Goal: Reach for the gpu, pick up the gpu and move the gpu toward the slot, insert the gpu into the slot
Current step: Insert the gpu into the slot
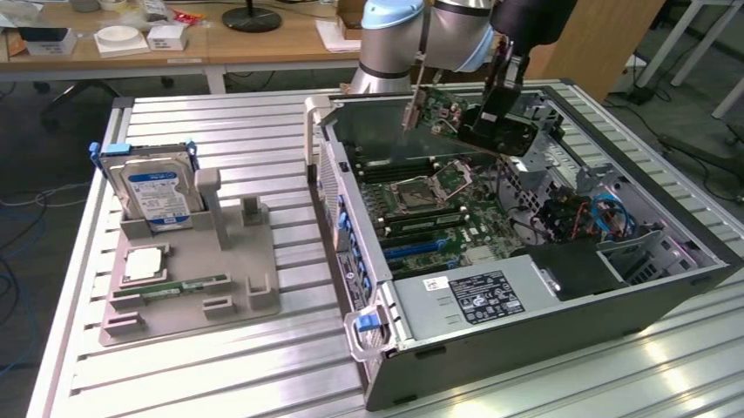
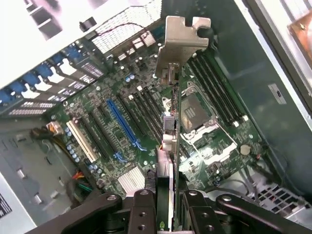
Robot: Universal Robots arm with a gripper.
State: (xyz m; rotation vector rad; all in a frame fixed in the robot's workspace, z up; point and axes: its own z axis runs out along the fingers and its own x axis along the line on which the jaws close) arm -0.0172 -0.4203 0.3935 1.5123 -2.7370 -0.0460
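Above the open grey metal computer case [image 1: 546, 335], your black gripper [image 2: 165, 197] is pinched on the gpu [image 2: 183, 39], a thin flat dark circuit card with a pale metal end bracket. You hold it on edge in the air. Beneath it lies the green motherboard [image 2: 109, 146]. Its long narrow blue plastic slot [image 2: 122, 124] stands apart from the card, untouched.

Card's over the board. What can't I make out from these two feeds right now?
Wrist view: the gpu is edge-on, so its faces and connector edge are hidden.
Wrist view: the claw is partly cut off by the frame edge.
Exterior view: the slot is too small to judge alignment.
Either view: the gpu's height above the slot.
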